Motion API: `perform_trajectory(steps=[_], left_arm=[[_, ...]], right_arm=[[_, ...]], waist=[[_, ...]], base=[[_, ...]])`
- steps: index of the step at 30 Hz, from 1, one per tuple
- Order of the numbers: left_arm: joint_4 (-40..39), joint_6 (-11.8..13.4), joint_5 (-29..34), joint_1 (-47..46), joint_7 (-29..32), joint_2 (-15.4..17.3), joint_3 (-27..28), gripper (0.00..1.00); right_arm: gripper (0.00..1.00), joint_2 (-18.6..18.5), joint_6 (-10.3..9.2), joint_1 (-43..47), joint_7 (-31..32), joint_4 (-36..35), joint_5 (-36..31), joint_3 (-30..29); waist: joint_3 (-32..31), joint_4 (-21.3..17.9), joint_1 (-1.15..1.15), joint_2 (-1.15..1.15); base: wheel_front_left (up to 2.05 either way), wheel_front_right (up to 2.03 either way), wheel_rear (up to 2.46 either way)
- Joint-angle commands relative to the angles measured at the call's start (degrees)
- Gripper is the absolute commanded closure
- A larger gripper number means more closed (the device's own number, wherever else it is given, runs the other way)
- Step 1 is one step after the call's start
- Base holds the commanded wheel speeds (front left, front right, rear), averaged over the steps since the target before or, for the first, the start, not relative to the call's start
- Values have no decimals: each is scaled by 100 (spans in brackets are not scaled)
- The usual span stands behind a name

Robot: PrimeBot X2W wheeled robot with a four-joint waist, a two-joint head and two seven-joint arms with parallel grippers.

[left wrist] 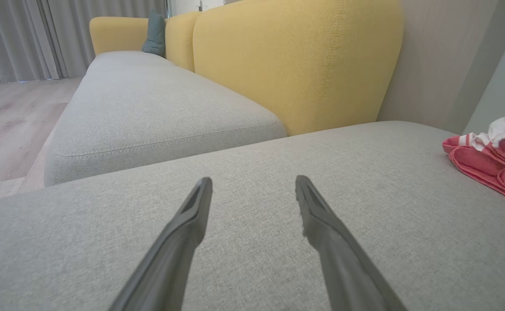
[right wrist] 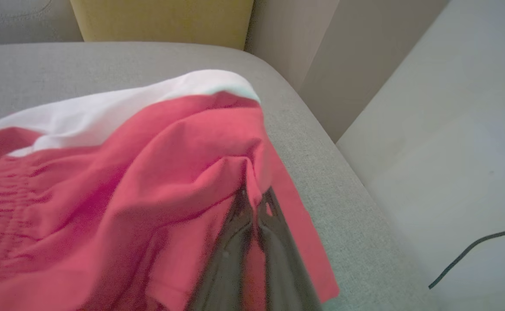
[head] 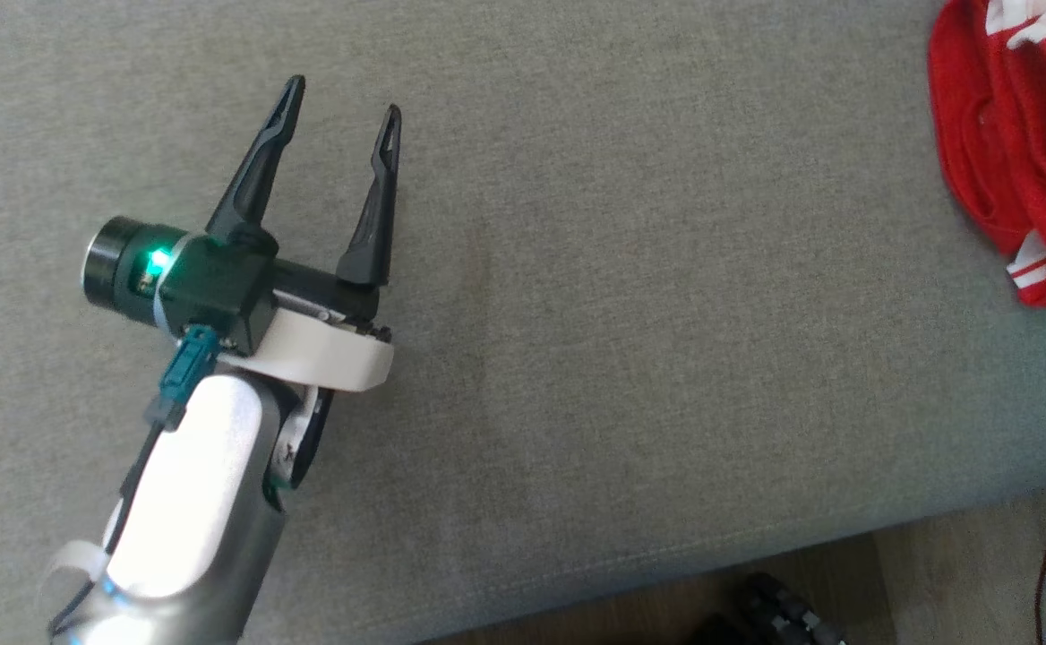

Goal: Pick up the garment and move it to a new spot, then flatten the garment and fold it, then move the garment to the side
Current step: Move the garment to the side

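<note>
Left gripper [head: 343, 97] spread wide, holding nothing, above grey sofa seat [head: 621, 313]. Right gripper [right wrist: 256, 195] clamped tight on a fold of red-and-white garment [right wrist: 148, 185].

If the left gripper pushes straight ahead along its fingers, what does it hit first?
Probably the grey fabric seat cushion, which the left gripper points low across; past that, the yellow upholstered backrest. Depth is unclear. The red-and-white garment lies off to its right.

A home living room: a long sofa with grey seat cushions [left wrist: 157, 112] and mustard-yellow backrests [left wrist: 295, 60], a teal throw pillow [left wrist: 154, 32] at its far end, floor-length grey curtains [left wrist: 14, 39], and pale wood-plank flooring [left wrist: 10, 121].
</note>
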Motion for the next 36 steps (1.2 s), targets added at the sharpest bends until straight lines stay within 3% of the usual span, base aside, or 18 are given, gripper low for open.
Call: perform_trajectory(steps=[1, 10, 20, 30, 36], left_arm=[[-164, 9, -23, -122, -37, 60, 150, 0], [28, 123, -244, 390, -71, -50, 272, 0], [56, 374, -462, 1179, -75, -86, 572, 0], [155, 517, -637, 1732, -76, -30, 874, 0], [223, 478, -729, 1950, -76, 13, 892, 0]], right_arm=[[0, -114, -5, 53, -89, -163, -37, -65], [0, 626, -5, 1035, -821, -923, -299, -518], [0, 1794, -5, 2530, -1006, -2726, -183, 402], [0, 2110, -5, 3043, -1024, -3481, 18, 1404], [0, 2132, -5, 3235, -962, -3584, -13, 1521]], waist=[[-69, 50, -1, 0], [-798, 316, -1, 0], [-1602, 677, -1, 0], [-2208, 1079, -1, 0], [-2483, 1109, -1, 0]], base=[[0, 0, 0], [0, 0, 0], [0, 0, 0], [0, 0, 0], [0, 0, 0]])
